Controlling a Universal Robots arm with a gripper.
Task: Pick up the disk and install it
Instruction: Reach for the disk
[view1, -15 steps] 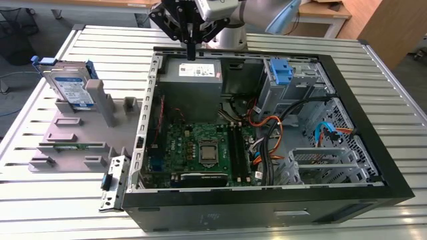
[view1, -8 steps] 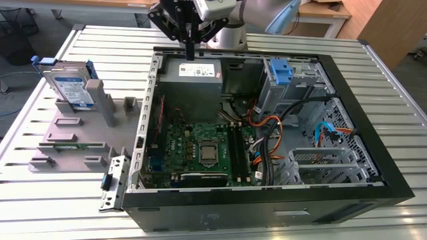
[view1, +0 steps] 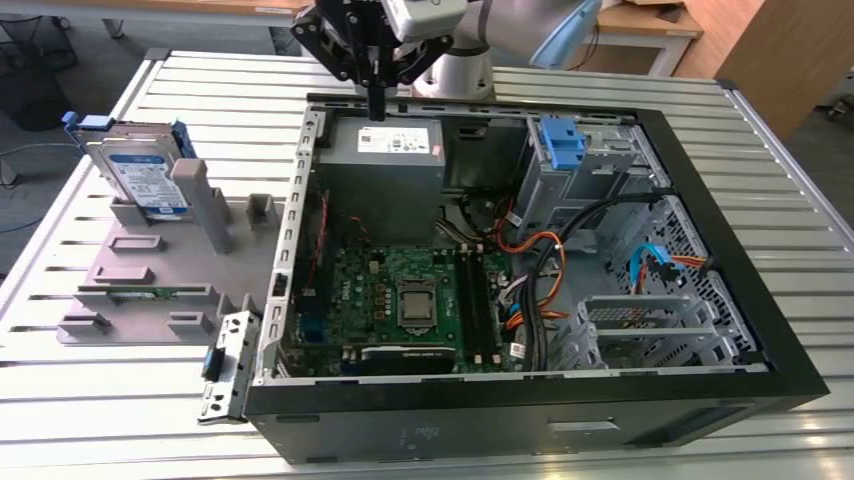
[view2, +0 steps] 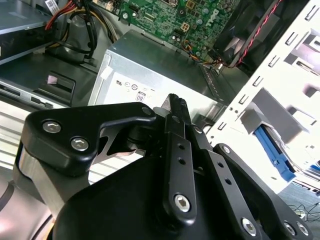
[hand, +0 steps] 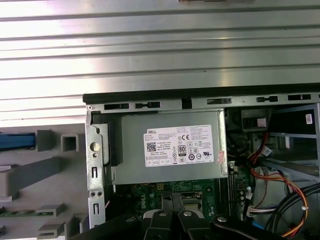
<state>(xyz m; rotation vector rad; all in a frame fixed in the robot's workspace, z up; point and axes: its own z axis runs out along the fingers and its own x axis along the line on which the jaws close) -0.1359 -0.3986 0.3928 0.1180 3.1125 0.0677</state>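
A: Where do we have the disk?
B: At the exterior view's left. The disk stands on edge in a slot at the far end of the grey fixture block, near the far-left corner of the slatted table. It has blue rails, its label faces us, and nothing touches it.
A: Anything else on that side?
B: We see a thin green circuit strip lying flat in a nearer slot. A small metal bracket sits at the near-left corner of the open PC case.
A: Gripper?
B: The gripper hangs over the case's far wall, just above the power supply and well apart from the disk. We read the fingers as pressed together, holding nothing. The second wrist view agrees: gripper tips together, with the supply beneath. The first wrist view has the supply's white sticker straight below.
A: Rest of the case?
B: The motherboard sits on the near side of the supply. To the right, a blue bracket stands upright in the drive cage at the case's far-right corner. Orange and black cables run below it.
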